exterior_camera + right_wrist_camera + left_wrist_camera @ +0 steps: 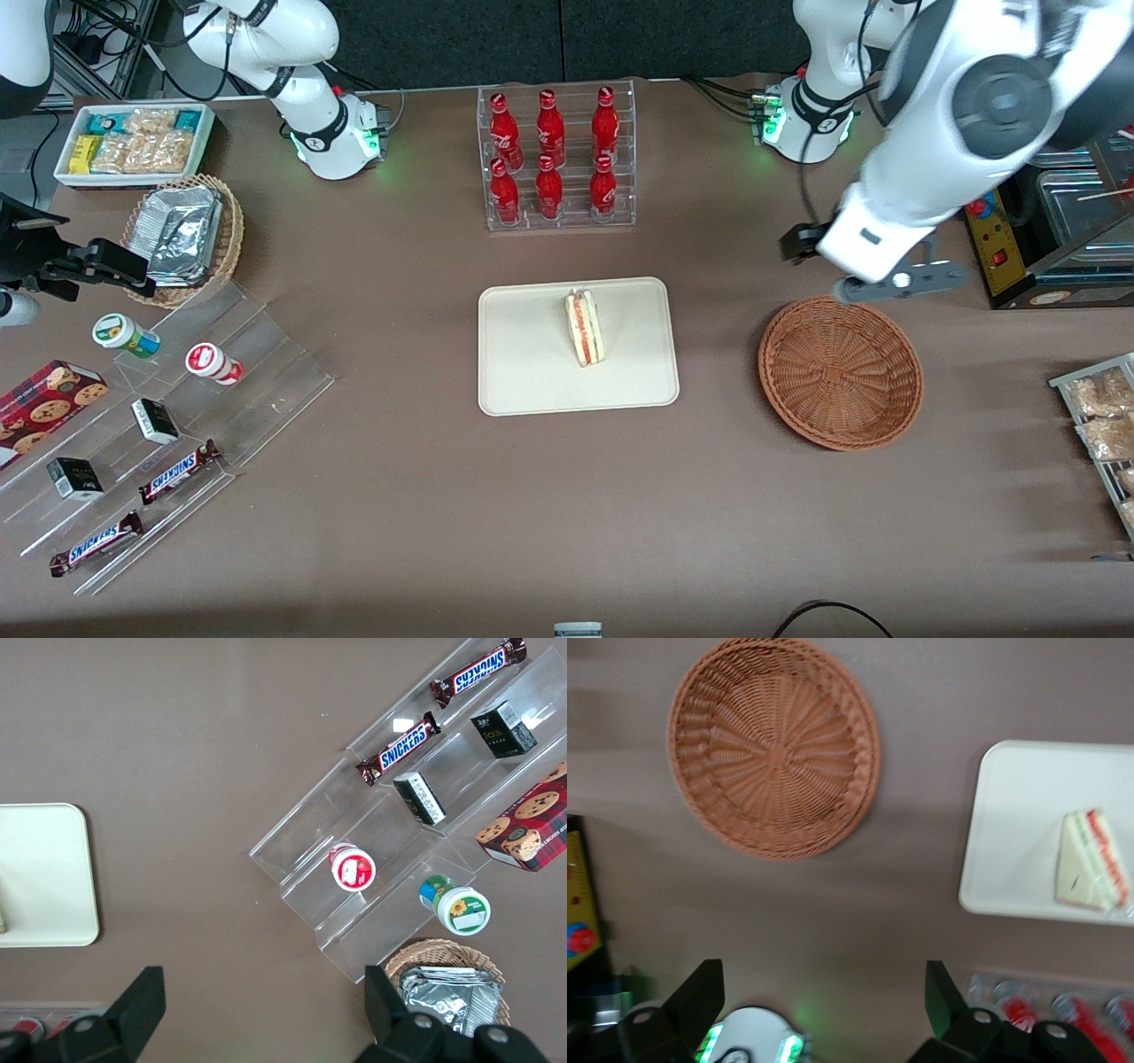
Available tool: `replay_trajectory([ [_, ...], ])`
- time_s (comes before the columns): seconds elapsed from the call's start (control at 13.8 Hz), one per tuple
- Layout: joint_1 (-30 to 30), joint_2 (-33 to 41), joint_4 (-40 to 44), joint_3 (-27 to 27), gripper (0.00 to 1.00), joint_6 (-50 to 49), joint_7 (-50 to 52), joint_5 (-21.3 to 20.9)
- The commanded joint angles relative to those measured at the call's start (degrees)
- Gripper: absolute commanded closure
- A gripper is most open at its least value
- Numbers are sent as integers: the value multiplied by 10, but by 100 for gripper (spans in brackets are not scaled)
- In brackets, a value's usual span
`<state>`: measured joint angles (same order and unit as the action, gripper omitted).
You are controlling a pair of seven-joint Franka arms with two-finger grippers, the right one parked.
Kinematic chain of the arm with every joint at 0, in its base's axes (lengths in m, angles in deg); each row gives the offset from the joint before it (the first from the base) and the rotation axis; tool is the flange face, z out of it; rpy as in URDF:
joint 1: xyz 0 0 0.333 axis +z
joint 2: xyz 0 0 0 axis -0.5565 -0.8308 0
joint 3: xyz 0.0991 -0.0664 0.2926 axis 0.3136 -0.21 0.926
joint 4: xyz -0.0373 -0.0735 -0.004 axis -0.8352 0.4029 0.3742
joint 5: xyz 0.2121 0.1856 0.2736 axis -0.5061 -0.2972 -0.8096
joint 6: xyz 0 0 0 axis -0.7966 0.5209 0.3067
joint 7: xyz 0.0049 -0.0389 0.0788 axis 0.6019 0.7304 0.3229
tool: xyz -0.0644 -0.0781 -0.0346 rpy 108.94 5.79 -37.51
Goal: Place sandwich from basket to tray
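The sandwich [584,328] [1091,873], a pale wedge with a red-orange filling, lies on the cream tray [532,372] [1010,842] at the middle of the table. The reddish-brown wicker basket [840,372] [774,746] sits empty beside the tray, toward the working arm's end. My left gripper [873,282] [824,997] hangs high above the table, just farther from the front camera than the basket's rim. It is open, with nothing between its fingers [700,992].
An acrylic rack of red bottles [556,159] stands farther from the front camera than the tray. A yellow-and-black machine [1054,239] and a rack of snack bags [1103,425] sit at the working arm's end. Stepped acrylic shelves [159,425] with snacks lie toward the parked arm's end.
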<state>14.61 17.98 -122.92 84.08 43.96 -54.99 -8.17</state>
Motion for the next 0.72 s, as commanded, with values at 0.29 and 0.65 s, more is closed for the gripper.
replay_trajectory([
  [0.29,99,65,-13,-6,0,-59,-155,4],
  [0.65,139,76,-6,-6,0,-69,-219,-2],
])
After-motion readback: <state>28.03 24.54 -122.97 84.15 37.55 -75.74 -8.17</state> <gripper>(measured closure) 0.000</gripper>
